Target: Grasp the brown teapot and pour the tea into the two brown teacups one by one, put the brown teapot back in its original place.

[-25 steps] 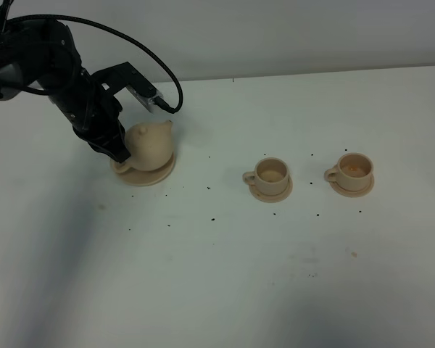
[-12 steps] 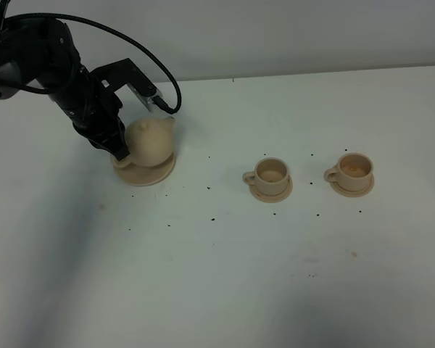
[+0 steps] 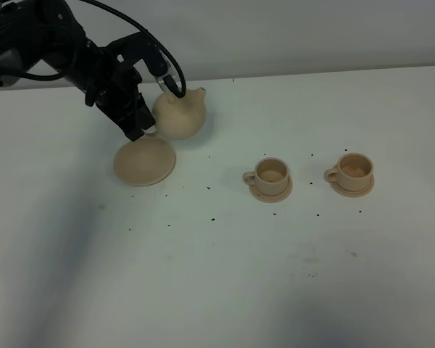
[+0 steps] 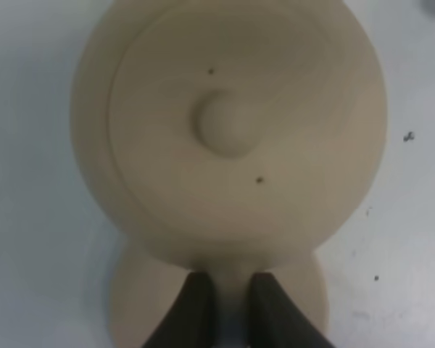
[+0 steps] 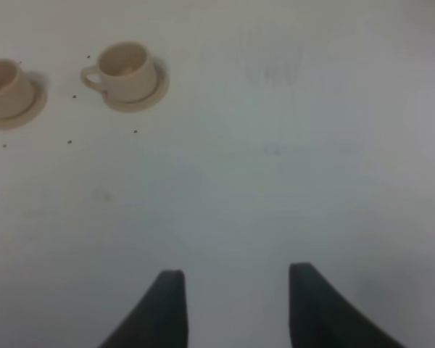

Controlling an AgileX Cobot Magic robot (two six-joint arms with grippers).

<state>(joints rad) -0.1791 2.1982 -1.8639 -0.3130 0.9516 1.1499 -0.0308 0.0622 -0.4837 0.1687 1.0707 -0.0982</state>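
Note:
My left gripper (image 3: 143,129) is shut on the handle of the brown teapot (image 3: 179,114) and holds it in the air, up and right of the wide saucer plate (image 3: 144,162), which lies bare. In the left wrist view the teapot (image 4: 228,127) fills the frame from above, the fingers (image 4: 196,304) pinch its handle, and the plate (image 4: 130,308) shows below. Two brown teacups (image 3: 271,172) (image 3: 355,169) stand on their saucers to the right. My right gripper (image 5: 232,286) is open and empty above bare table; the cups (image 5: 123,69) (image 5: 1,87) show far off in its view.
The white table (image 3: 239,275) carries small dark specks around the plate and cups. A black cable loops over the left arm near the teapot lid. The table's far edge meets a pale wall.
The left gripper has lifted the teapot off the wide saucer plate and carried it up and to the right. The plate is now uncovered. The cups have not moved.

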